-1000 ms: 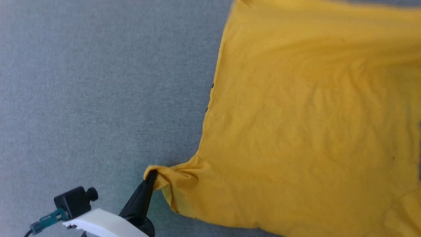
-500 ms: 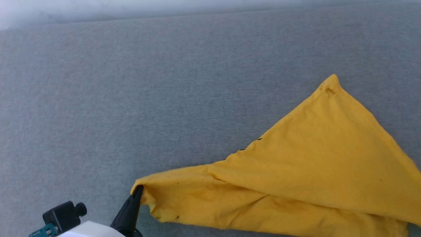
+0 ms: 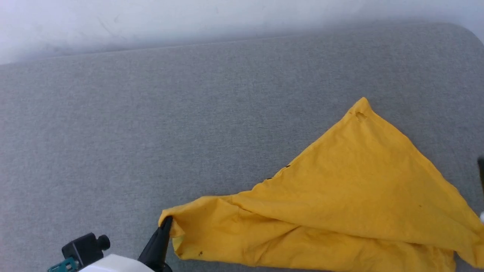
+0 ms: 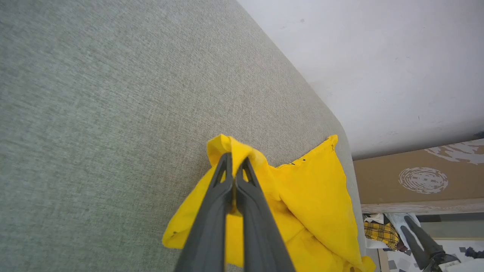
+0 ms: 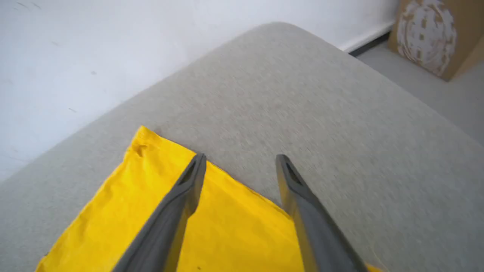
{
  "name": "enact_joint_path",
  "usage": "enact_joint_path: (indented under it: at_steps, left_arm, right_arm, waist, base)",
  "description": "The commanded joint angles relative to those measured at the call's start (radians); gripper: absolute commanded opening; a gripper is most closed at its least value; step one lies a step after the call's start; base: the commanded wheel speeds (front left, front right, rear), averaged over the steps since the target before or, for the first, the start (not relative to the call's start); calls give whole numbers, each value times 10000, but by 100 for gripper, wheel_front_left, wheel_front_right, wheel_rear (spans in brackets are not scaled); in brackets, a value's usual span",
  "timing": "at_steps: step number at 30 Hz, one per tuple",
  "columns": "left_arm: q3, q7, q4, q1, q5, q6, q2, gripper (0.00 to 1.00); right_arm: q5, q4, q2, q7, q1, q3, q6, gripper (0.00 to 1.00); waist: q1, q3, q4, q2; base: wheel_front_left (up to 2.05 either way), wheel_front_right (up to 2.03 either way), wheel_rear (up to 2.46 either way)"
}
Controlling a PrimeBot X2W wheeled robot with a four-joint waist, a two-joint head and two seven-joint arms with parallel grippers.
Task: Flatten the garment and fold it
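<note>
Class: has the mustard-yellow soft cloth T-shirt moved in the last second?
Yes. The T-shirt has dropped from a wide sheet into a triangle on the grey fabric cushion, peak short of its far edge.

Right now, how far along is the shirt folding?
Done: nothing; the shirt lies bunched in a rough triangle on the grey surface, not flat. In hand: the left gripper pinches one corner; the right gripper is open and empty. Left: flattening, then folding.

text: none legible | cardboard box (image 4: pixel 385 181): pale round print, perhaps a logo, unreadable
</note>
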State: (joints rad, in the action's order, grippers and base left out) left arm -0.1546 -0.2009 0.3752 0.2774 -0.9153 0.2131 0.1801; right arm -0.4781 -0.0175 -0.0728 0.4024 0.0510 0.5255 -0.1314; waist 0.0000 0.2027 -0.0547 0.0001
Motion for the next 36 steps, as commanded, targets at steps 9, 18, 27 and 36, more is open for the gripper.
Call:
enact_joint_path:
  at_steps: [9,18,27,36]
  left_arm:
    - [-224,181,-287,-753,133,-220,-145,0]
    - [-784,189,-667,-1633,366,-498,-350,0]
    - [-1073,312,-979,-2107,430,-701,-534,0]
    - [-1023,408,-1107,-2229,418,-689,-552,0]
  right_arm:
    - [431,-1446,-1772,2180,2814,-1979,7,100]
    - [1637,655,-2877,3653,4353,-3618,7,100]
    - [1723,1646,-3652,3994,4478,-4455,7,100]
    - [1618,2227,-3833,4649,4312,-4678,7,0]
  waist:
    - [0,880,1032,-1]
    - [0,2042,2081,-1]
    - [0,2752,2642,-1]
    - [0,2793,2616,-1]
  base:
    - [0,0,0]
    - [0,0,0]
    - [0,0,0]
    - [0,0,0]
